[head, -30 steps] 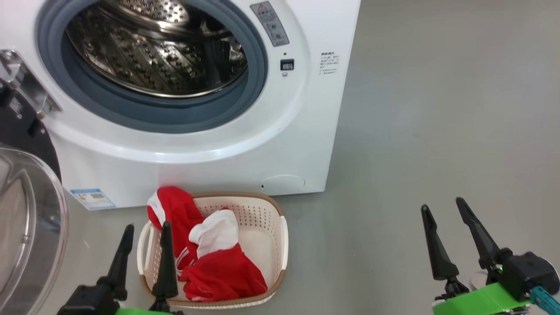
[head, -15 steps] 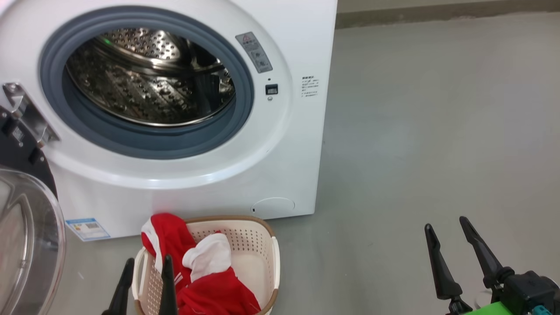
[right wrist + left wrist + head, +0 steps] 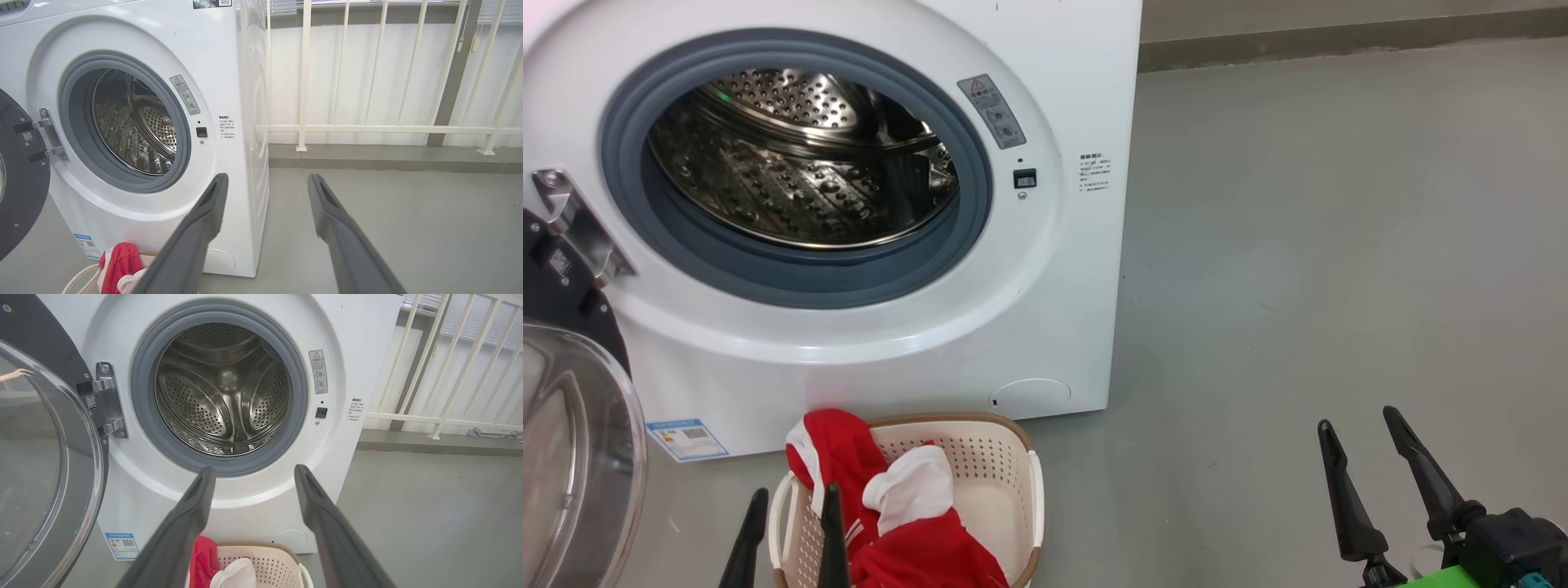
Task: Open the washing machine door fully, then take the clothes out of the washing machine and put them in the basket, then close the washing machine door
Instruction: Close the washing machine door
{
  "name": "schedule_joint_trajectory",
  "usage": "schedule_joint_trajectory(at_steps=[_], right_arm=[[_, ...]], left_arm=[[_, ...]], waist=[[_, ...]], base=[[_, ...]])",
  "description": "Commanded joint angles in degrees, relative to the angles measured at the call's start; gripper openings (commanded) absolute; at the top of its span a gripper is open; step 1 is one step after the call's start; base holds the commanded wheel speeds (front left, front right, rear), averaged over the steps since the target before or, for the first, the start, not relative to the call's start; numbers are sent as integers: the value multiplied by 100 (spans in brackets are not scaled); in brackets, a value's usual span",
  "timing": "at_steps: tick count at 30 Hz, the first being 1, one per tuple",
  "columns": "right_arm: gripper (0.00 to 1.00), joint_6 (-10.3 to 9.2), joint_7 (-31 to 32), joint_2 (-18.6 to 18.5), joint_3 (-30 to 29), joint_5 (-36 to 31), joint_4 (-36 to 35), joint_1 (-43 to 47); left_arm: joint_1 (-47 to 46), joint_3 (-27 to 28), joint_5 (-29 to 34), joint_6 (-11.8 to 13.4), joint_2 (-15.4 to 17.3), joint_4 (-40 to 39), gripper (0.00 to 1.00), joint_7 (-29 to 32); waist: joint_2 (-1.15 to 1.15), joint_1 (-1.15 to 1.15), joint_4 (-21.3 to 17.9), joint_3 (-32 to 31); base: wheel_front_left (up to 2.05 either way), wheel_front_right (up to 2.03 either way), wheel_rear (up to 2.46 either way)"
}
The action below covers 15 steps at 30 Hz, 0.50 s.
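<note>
Lying in the cream-white perforated plastic basket (image 3: 1005, 465), bright red-and-white fabric clothes (image 3: 915, 539), basket on grey floor (image 3: 1298, 245), near side of the white washing machine (image 3: 1054, 310), black-rimmed round glass washing machine door (image 3: 572, 457) open at left, left gripper (image 3: 796, 492) wide by basket, right gripper (image 3: 1358, 418) wide at right, both empty.

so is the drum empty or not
Empty: the drum shows bare steel inside, and the clothes lie in the basket.

No wording is legible: the big white boxy washing machine (image 3: 367, 343) bears a grey warning-triangle label (image 3: 318, 371) at two o'clock, a blue QR-code sticker (image 3: 122, 545) at seven.
</note>
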Motion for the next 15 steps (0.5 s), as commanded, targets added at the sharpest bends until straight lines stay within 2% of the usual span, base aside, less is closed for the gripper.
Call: schedule_joint_trajectory(at_steps=[1, 15], right_arm=[[100, 36, -36, -73, 96, 12, -165, -64], [100, 36, -36, -73, 119, 88, -148, -42]], left_arm=[[-76, 205, 44, 42, 37, -171, 100, -45], [-52, 327, 151, 17, 37, -180, 100, -45]], waist=[[0, 0, 16, -5], [0, 0, 81, -43]], base=[[0, 0, 0], [-4, 3, 1]])
